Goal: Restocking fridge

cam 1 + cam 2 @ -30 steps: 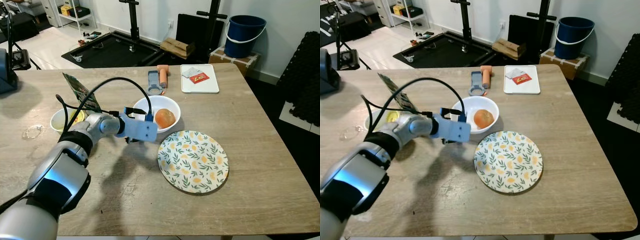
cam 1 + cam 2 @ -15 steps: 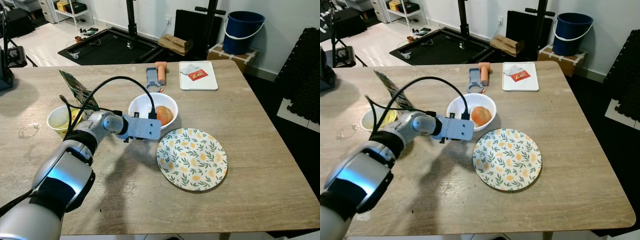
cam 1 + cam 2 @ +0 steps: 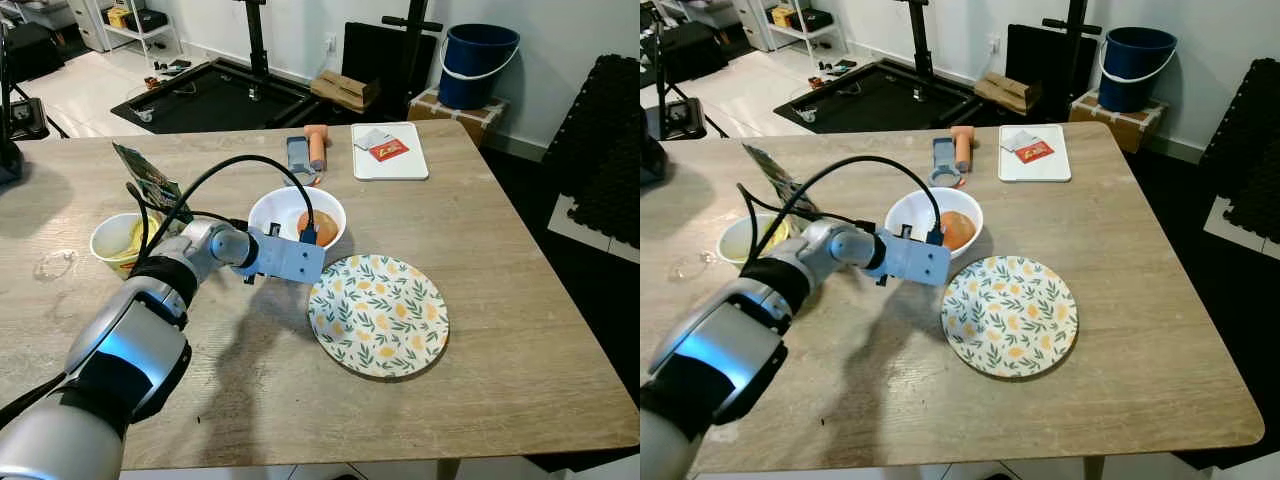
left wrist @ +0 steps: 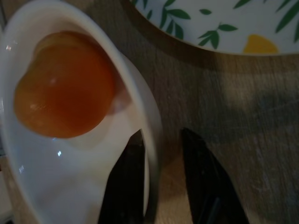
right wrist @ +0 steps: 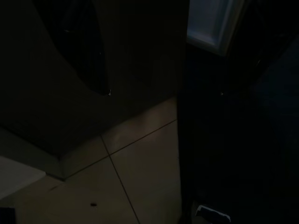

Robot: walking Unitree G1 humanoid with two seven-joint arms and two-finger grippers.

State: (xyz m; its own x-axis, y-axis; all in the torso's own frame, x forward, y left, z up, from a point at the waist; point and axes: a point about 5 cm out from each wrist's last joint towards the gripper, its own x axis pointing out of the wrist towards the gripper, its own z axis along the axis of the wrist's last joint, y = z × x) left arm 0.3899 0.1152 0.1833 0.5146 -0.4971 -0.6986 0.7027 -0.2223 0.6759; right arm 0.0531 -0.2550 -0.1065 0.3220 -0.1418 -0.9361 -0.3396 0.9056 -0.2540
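The left pincer point(image 4: 161, 186) straddles the near rim of the white bowl point(image 4: 154, 126), one finger inside, one outside, slightly apart, not yet clamped; the orange point(image 4: 65, 84) lies beyond.

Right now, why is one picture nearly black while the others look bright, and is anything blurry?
Eye views: evenly lit and sharp, the left arm casting a soft shadow on the table. Left wrist view: dim, close, slightly soft; the white bowl and orange fruit loom large. Right wrist view: deep shade, some floor tile discernible.
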